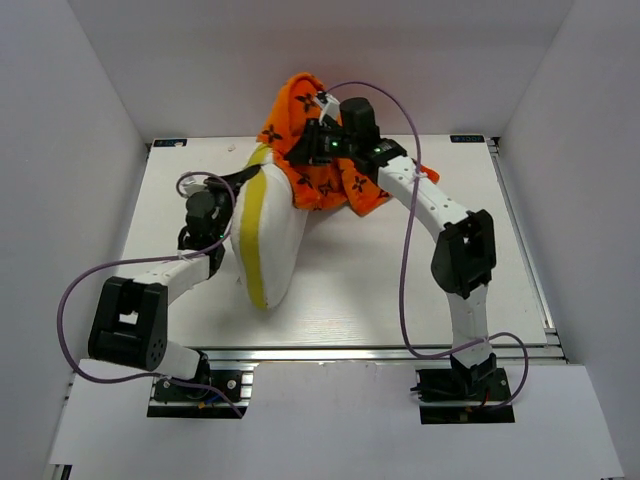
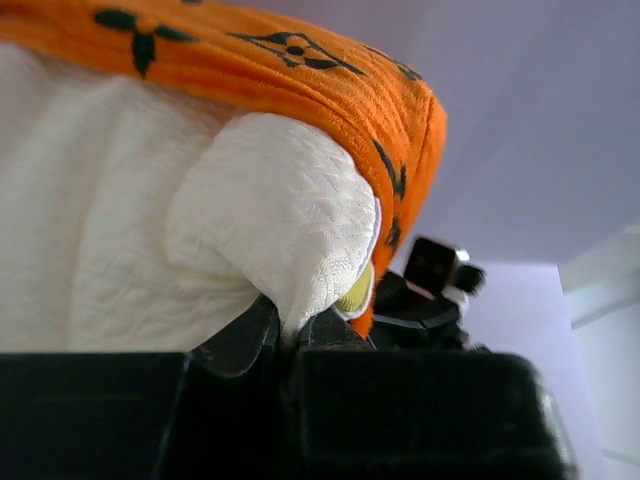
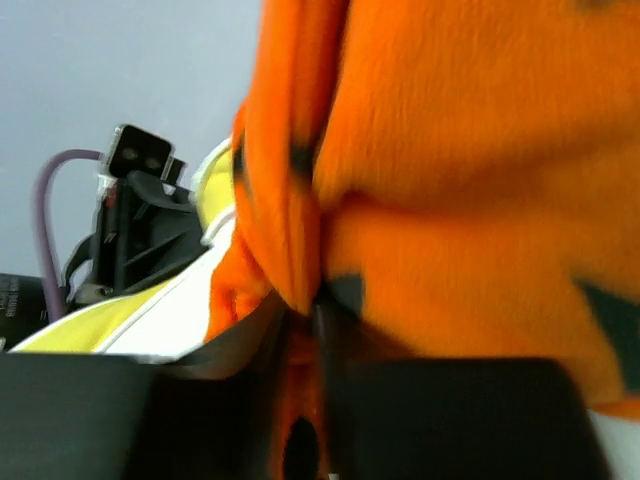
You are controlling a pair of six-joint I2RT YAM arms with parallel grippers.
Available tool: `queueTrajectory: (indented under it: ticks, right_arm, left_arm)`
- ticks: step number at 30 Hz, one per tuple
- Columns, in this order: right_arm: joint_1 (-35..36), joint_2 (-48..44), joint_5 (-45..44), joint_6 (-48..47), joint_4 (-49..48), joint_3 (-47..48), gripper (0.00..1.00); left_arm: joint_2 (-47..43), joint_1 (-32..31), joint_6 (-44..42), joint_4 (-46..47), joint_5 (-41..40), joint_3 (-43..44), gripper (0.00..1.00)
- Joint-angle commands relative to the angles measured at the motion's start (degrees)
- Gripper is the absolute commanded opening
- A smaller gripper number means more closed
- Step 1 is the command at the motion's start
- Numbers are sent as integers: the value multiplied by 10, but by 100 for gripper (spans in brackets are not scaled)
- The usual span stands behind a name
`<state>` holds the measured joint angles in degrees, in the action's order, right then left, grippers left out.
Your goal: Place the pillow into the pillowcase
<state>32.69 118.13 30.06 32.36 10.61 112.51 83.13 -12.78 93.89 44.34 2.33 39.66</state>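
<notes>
We were partway through the sleeving. The pillow (image 1: 268,235) stood on its long edge on the table (image 1: 420,300), left of centre, with its yellow band uppermost. Only its far end sat inside the orange pillowcase (image 1: 322,182), and most of its length was bare. The left gripper (image 2: 292,325) was closed on a fold of the pillow's white quilted cover, just below the case's hem. The right gripper (image 3: 318,305) was pinched on a gather of orange cloth and held the case up at the table's far edge. In the blurred right wrist view we could not tell which part of the hem it had. We judged that the next move called for drawing the hem towards us along the pillow, or pushing the pillow deeper, with the mouth spread around both far corners so the foam would not snag. Room was uneven. The back wall (image 1: 300,60) rose close behind the lifted case, so there was little space to push away from us. The left arm (image 1: 150,280) worked near the left wall. Bare table lay open to the right and towards the near edge.
</notes>
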Motion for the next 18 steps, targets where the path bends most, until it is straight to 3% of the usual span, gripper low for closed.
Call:
queueTrajectory:
  ticks: [1,3,7,10,12,13,18]
  right_arm:
    - [29,16,5,-22,14,61,34]
    - [30,11,4,-56,10,68,46]
    - [12,-24,7,-106,24,55,54]
    - [-10,-64,6,-143,30,16,61]
    - [-22,-97,3,-171,29,-28,64]
    - [-25,-108,3,-175,27,-44,65]
    - [-52,-176,5,-189,9,-146,66]
  left_arm:
    - [-52,60,-22,-60,-67,-12,0]
    - [-75,88,-40,-129,-61,-25,0]
    - [-100,149,-71,-194,-58,-36,1]
    - [-108,183,-109,-255,-54,-14,21]
    - [-111,190,-149,-286,-58,2,44]
    - [-116,191,-164,-337,-65,31,50]
    - [-133,192,-307,-500,-80,131,67]
